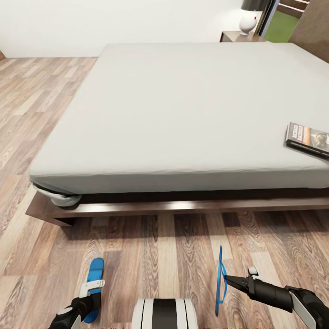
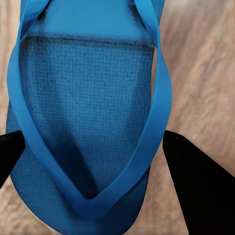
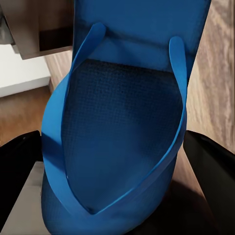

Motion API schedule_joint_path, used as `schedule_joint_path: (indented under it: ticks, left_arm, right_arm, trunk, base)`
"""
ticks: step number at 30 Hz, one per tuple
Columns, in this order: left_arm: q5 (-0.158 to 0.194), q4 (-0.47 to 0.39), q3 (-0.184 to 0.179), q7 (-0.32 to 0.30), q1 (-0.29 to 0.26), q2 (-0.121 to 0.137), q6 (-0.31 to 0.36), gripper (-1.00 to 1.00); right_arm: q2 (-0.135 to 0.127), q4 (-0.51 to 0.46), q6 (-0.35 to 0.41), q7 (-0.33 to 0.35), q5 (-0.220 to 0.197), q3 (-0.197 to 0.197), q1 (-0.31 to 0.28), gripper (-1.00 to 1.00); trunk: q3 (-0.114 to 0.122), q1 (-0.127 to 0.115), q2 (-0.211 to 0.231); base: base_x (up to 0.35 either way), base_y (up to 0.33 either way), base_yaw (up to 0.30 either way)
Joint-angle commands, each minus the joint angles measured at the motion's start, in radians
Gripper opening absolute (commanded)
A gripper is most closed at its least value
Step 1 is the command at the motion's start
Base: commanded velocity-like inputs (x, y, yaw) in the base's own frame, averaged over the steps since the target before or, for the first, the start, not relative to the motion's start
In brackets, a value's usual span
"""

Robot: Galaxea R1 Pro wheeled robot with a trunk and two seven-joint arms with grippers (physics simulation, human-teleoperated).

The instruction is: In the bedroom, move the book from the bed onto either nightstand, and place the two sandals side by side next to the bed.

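Observation:
The bed [image 1: 183, 114], a grey mattress on a dark wood frame, spans the head view. The book [image 1: 307, 138] lies flat near its right edge. One blue sandal [image 1: 95, 274] lies level close above the floor in front of the bed, sole down. My left gripper [image 1: 91, 287] is shut across its width, with dark fingers [image 2: 196, 186] at both sides of the sandal [image 2: 88, 98]. The other sandal [image 1: 220, 278] hangs turned on its edge. My right gripper [image 1: 227, 278] is shut on it, and the right wrist view faces the sandal's [image 3: 127, 122] strap side. A nightstand [image 1: 237, 36] stands beyond the bed.
A white lamp [image 1: 248, 23] stands on the nightstand. Wood-plank floor [image 1: 160, 256] stretches between me and the bed frame [image 1: 151, 208], and along the bed's left side. A grey rounded piece [image 1: 64, 198] pokes out under the mattress's near left corner.

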Motion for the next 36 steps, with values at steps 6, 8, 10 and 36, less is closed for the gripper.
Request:
schedule_joint_path:
  ticks: [6, 8, 10, 36]
  left_arm:
    - [0.010, -0.002, 0.003, -0.004, 0.000, 0.000, 0.006, -1.00]
    - [0.010, -0.002, 0.003, -0.004, 0.000, 0.000, 0.006, -1.00]
    - [0.010, -0.002, 0.003, -0.004, 0.000, 0.000, 0.005, -1.00]
    - [0.010, -0.002, 0.004, -0.005, 0.000, 0.001, 0.005, -1.00]
  right_arm:
    - [-0.001, 0.000, 0.010, 0.000, -0.010, 0.005, -0.001, -1.00]
    - [-0.001, 0.000, 0.009, 0.000, -0.010, 0.005, -0.001, -1.00]
    - [-0.001, 0.000, 0.009, 0.000, -0.010, 0.005, -0.001, -1.00]
    - [-0.001, 0.000, 0.009, 0.000, -0.011, 0.005, -0.001, -1.00]
  trunk:
    - [-0.012, 0.001, -0.001]
    - [-0.012, 0.001, -0.001]
    - [-0.012, 0.001, -0.001]
    - [-0.012, 0.001, -0.001]
  base:
    - [0.000, 0.000, 0.000]
    - [0.000, 0.000, 0.000]
    - [0.008, 0.000, 0.000]
    - [0.120, 0.047, 0.000]
